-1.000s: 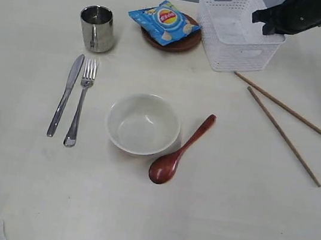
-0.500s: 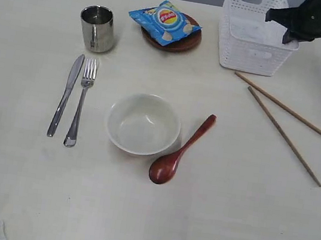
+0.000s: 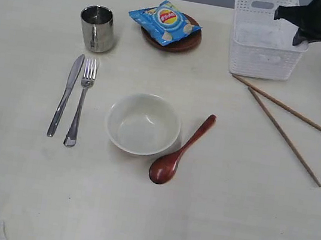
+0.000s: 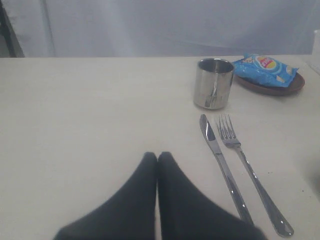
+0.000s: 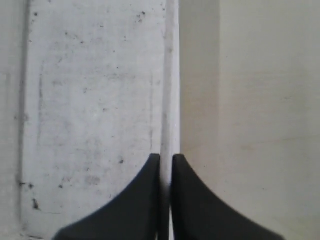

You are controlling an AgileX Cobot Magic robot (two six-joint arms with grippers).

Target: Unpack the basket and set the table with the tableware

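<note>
Left gripper (image 4: 157, 160), right gripper (image 5: 166, 160): black (matte), tapered

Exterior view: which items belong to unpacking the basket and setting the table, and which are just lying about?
Belongs to the job: basket, steel cup, knife, fork, white bowl, wooden spoon, chopsticks, brown plate.

Just lying about: blue chip bag, resting on the brown plate.

A crinkled blue chip bag (image 3: 164, 21) with a round yellow-and-red logo lies face up.
</note>
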